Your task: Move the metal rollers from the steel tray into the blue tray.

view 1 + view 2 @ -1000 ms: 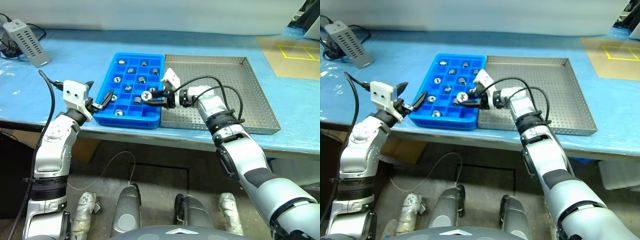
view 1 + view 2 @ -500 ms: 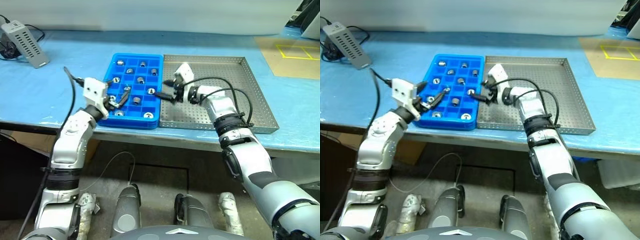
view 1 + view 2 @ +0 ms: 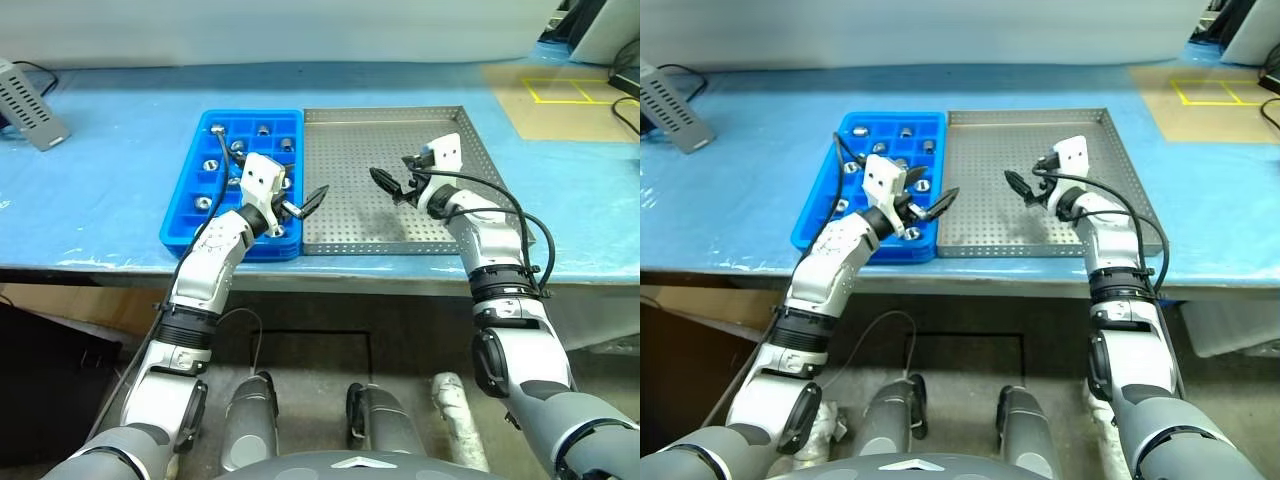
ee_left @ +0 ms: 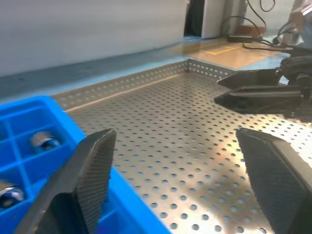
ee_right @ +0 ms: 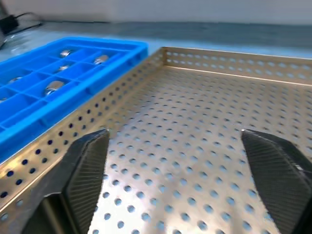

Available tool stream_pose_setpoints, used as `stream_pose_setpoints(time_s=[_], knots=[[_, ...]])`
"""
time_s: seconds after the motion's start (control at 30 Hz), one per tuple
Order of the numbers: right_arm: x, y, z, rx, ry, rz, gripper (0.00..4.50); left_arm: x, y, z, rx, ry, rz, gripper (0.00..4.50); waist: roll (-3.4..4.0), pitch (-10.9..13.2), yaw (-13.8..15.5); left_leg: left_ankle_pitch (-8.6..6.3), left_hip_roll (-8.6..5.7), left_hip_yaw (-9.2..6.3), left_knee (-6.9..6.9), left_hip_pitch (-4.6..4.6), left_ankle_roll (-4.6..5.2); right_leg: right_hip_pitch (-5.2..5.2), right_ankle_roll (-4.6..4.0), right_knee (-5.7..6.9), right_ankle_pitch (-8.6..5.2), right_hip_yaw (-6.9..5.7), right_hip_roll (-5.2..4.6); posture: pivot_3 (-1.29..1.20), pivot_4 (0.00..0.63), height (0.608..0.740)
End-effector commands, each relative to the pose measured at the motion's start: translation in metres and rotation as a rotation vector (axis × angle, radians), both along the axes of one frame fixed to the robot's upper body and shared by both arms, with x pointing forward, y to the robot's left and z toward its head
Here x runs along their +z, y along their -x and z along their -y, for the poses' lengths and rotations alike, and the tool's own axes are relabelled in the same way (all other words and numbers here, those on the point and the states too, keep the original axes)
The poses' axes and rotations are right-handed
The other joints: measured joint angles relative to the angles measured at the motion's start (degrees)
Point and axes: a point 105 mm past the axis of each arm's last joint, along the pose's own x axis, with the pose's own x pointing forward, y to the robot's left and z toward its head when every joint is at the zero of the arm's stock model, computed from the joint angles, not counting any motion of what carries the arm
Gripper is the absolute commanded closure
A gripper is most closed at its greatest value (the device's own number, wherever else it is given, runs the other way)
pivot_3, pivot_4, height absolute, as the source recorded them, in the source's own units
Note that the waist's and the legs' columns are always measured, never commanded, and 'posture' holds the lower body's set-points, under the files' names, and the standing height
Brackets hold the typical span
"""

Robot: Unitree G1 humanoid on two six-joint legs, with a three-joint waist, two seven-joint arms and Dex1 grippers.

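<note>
The blue tray (image 3: pixel 178 226) lies left of the steel tray (image 3: pixel 390 140), the two touching. Several metal rollers (image 3: pixel 213 129) sit in the blue tray's compartments, and some also show in the right wrist view as rollers (image 5: pixel 53 87). The steel tray's perforated floor (image 4: pixel 161 146) is bare. My left gripper (image 3: pixel 305 203) hovers open over the seam between the two trays, holding nothing. My right gripper (image 3: pixel 386 186) hangs open and empty over the middle of the steel tray, pointing left towards the other gripper. The right gripper (image 4: pixel 258 90) also shows in the left wrist view.
The trays rest near the front edge of a blue-covered table (image 3: pixel 100 180). A grey box (image 3: pixel 25 95) with cables lies at the far left. A brown patch with yellow tape (image 3: pixel 555 95) is at the far right.
The camera has shifted. My right gripper held a roller over the blue tray, let it go there, and swung right over the steel tray. My left gripper crossed from left of the blue tray to its right edge.
</note>
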Motion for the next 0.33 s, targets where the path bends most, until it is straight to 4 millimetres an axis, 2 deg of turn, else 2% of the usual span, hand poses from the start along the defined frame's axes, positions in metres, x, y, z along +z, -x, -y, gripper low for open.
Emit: stream_pose_setpoints(time_s=[0.03, 0.17, 0.33], knots=[[0.0175, 0.0092, -0.0004, 0.02, -0.05, 0.048, 0.02, 0.0078, -0.0051, -0.0058, 0.055, 0.024, 0.048, 0.03, 0.0, 0.0, -0.3, 0.0, 0.01, 0.0, 0.0, 0.03, 0.01, 0.02, 0.0, 0.0, 0.0, 0.01, 0.01, -0.08, 0.15, 0.74], [0.0165, 0.0148, 0.0, 0.04, -0.031, 0.037, 0.02, 0.0106, -0.0102, -0.0097, 0.105, 0.068, 0.055, 0.03, 0.0, 0.0, -0.3, -0.01, 0.01, 0.0, -0.03, 0.1, 0.02, 0.1, 0.0, -0.03, 0.0, 0.0, 0.02, -0.08, 0.15, 0.74], [0.023, 0.0106, 0.004, 0.047, -0.001, 0.043, 0.02, 0.0116, -0.0139, -0.0113, 0.133, 0.066, 0.08, 0.03, 0.0, 0.0, 0.1, -0.02, -0.03, 0.0, -0.02, 0.08, 0.06, 0.12, 0.0, -0.06, 0.0, 0.01, -0.02, -0.04, 0.15, 0.74]])
